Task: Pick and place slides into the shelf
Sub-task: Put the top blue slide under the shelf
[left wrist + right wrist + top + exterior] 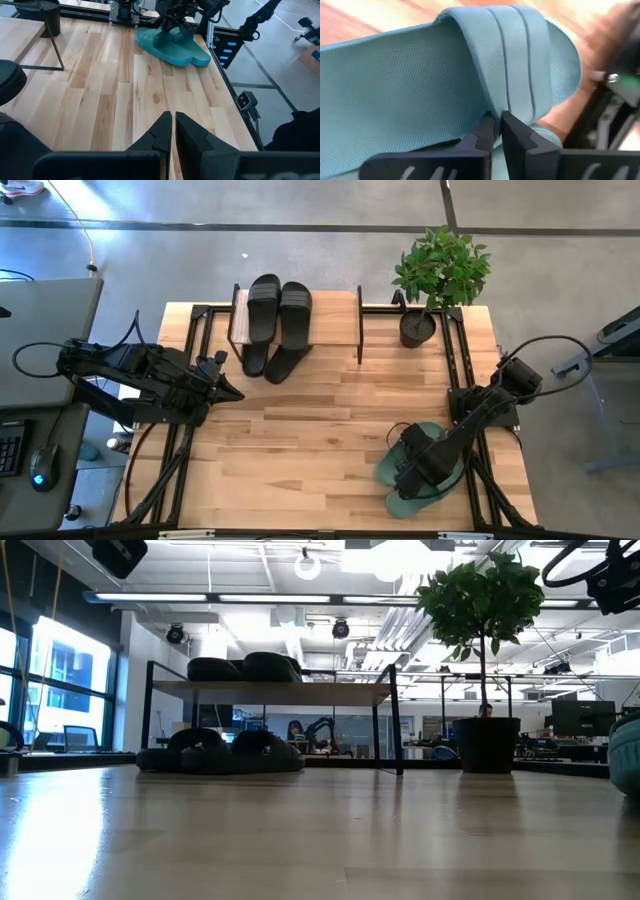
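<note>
The green pair [420, 472] lies at the table's [330, 450] near right corner, hard by the right edge and the black frame rail there; the right gripper [412, 470] is down on it, jaws closed on the strap [515, 65] of one green slide, the fingers [485, 131] pinched almost together at the strap's edge; the second green slide sits just beside the first, part hidden under the arm.

The shelf [330, 315] stands at the far edge, left of centre; one black pair [279, 308] rests on its plank at the left end, leaving the plank's right part bare; a second black pair [220, 753] lies beneath, toes poking out onto the table toward the near side. Count: four black slides, two green, six in all; two on the plank, two under it, two at the near right.

A potted plant [438, 275] stands at the far right corner, just beside the shelf's right end. Between shelf and green pair the middle of the table is open wood, a broad lane running from the near right to the far left.

The left gripper [228, 390] hangs over the table's left side, near the shelf's left front, jaws closed and holding nothing; its fingers [162, 131] touch tip to tip above bare boards.
</note>
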Robot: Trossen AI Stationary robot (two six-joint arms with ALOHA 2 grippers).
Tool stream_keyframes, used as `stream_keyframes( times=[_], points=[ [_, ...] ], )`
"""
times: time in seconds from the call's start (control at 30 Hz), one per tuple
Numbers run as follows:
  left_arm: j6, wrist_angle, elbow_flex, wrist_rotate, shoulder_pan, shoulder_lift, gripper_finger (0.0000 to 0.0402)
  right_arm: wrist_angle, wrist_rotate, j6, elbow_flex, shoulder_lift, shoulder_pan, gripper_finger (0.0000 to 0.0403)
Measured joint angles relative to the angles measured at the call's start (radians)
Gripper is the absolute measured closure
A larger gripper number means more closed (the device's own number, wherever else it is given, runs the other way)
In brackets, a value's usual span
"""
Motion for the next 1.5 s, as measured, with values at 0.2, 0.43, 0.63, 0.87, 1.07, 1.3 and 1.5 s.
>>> stream_keyframes(
  times=[0.2,0.43,0.63,0.87,1.07,1.3,1.5],
  points=[
    [0.0,0.0,0.0,0.0,0.0,0.0,0.0389,-0.119,0.03,-0.001,0.05,0.002,-0.001,0.04],
    [0.0,0.0,0.0,0.0,0.0,0.0,0.0389,-0.288,0.243,-0.054,0.253,-0.006,-0.001,0.0402],
    [0.0,0.0,0.0,0.0,0.0,0.0,0.0389,-0.286,0.525,-0.2,0.433,-0.014,-0.03,0.0402],
    [0.0,0.0,0.0,0.0,0.0,0.0,0.0389,-0.21,0.716,-0.614,0.622,-0.013,-0.139,0.0402],
    [0.0,0.0,0.0,0.0,0.0,0.0,0.0389,0.059,0.681,-1.015,0.672,-0.011,-0.313,0.0403],
    [0.0,0.0,0.0,0.0,0.0,0.0,0.0389,0.375,0.535,-1.263,0.581,0.137,-0.472,0.0403],
    [0.0,0.0,0.0,0.0,0.0,0.0,0.0389,0.352,0.535,-1.219,0.594,0.37,-0.456,0.0403]
  ],
)
